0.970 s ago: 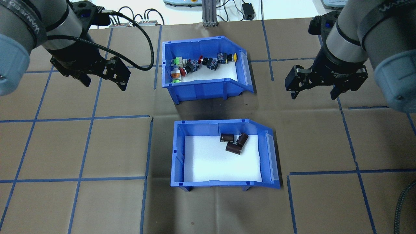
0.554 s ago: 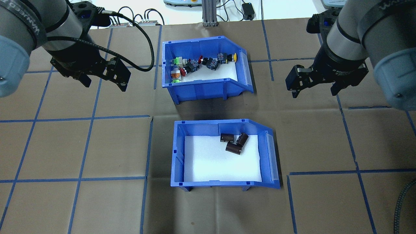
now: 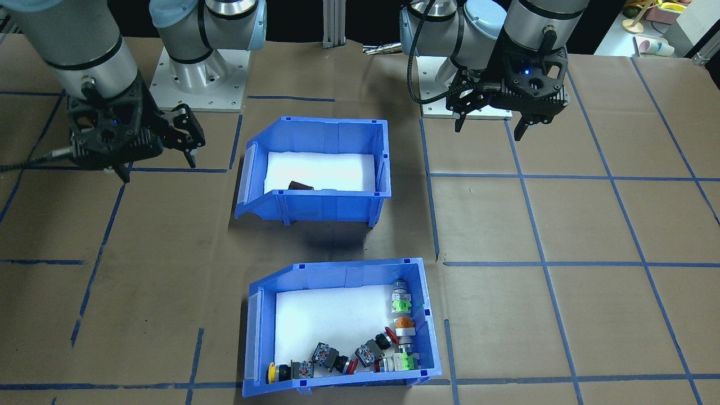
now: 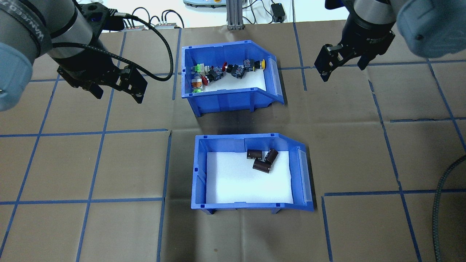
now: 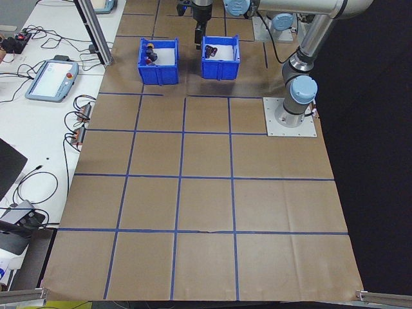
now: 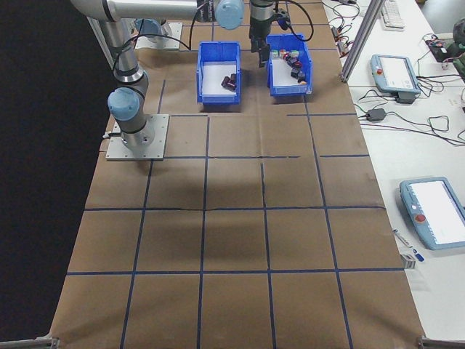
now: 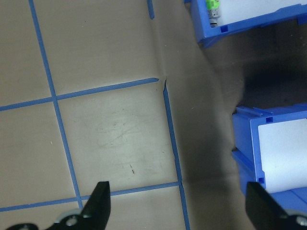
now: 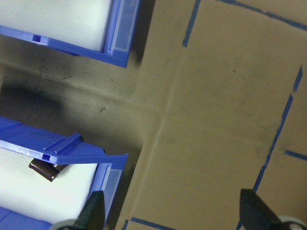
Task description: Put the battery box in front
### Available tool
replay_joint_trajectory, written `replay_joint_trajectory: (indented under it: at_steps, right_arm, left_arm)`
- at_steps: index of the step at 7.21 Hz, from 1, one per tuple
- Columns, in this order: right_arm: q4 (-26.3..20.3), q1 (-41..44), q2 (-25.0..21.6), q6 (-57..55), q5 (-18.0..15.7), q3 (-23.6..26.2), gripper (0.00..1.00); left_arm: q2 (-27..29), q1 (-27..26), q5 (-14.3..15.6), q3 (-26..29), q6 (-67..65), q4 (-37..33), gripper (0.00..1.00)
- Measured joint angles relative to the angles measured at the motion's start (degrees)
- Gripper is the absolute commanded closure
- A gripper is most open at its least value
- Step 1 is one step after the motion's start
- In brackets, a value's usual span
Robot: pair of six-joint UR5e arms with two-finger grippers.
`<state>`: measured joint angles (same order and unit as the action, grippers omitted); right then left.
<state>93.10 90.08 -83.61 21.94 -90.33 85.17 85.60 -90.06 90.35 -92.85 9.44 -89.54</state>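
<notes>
the left gripper (image 4: 116,89) hangs with its fingers spread apart and nothing between them, above bare brown paper well off to the side of the switch bin (image 4: 233,95), level with that bin's back wall. its wrist camera looks down past two dark fingertips (image 7: 98,203) at blue tape lines, with a corner of each blue bin at the frame's edge. the right gripper (image 4: 340,65) is likewise splayed and empty, up in the air on the other side of the switch bin, beyond its sloped open front and apart from it. the battery box (image 4: 251,209) sits on the table on the robot's side of the switch bin, a strip of bare paper between the two, their sloped fronts turned the same way, toward the right arm's side. inside it, on white foam (image 4: 236,182), three dark cylinders (image 4: 262,160) lie bunched together toward the wall that faces the switch bin. the switch bin holds a scatter of red, green, orange and yellow push buttons (image 3: 360,354) strung along its far wall and back corner. neither gripper touches either bin.
</notes>
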Motion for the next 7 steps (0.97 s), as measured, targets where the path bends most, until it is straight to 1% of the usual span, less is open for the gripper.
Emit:
replay_joint_trajectory:
  at_steps: [1,2,3,4,5,6,7]
  right_arm:
    - [-0.09,0.52,3.36,7.51,0.07,-3.81,0.0]
    - [-0.18,1.49,6.32,13.81,-0.01,-7.23,0.0]
    - [-0.19,3.41,9.4,19.87,-0.31,-10.4,0.0]
    - [-0.19,5.9,12.37,26.49,-0.55,-13.63,0.0]
    - [-0.28,8.87,15.31,33.59,-0.66,-17.21,0.0]
    - [-0.34,12.54,18.39,39.81,-0.7,-20.46,0.0]
    - [-0.07,15.88,21.09,43.32,-0.67,-22.63,0.0]
  left_arm:
    - [-0.24,-0.06,-0.12,-0.3,-1.09,-0.37,0.0]
    - [-0.26,-0.09,-1.08,-1.27,-4.42,-0.43,0.0]
    - [-0.44,-0.22,-3.37,-2.9,-11.98,-0.4,0.0]
    - [-0.73,-0.68,-5.29,-5.13,-22.24,-0.59,0.0]
    - [-1.38,-1.87,-6.06,-7.82,-32.65,-0.73,0.0]
    - [-3.0,-4.17,-6.43,-10.81,-43.76,-0.55,0.0]
    - [-4.63,-7.0,-6.58,-13.7,-55.03,-0.13,0.0]
